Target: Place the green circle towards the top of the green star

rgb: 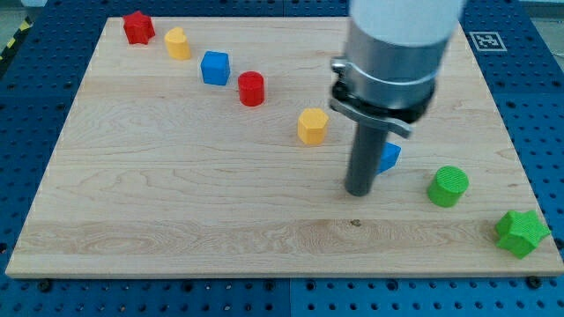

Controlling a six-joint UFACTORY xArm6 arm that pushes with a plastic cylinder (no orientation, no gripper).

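Note:
The green circle [448, 186] sits on the wooden board at the view's right. The green star [521, 232] lies below and to the right of it, near the board's bottom right corner. My tip [357, 191] rests on the board to the left of the green circle, with a gap between them. A blue block [389, 157] is partly hidden just behind the rod, right of the tip.
A yellow block [312, 126] stands up and left of the tip. A red cylinder [251, 88], a blue cube [215, 67], a yellow block [178, 42] and a red star [137, 27] run in a line towards the top left. The board's edge [264, 275] runs along the bottom.

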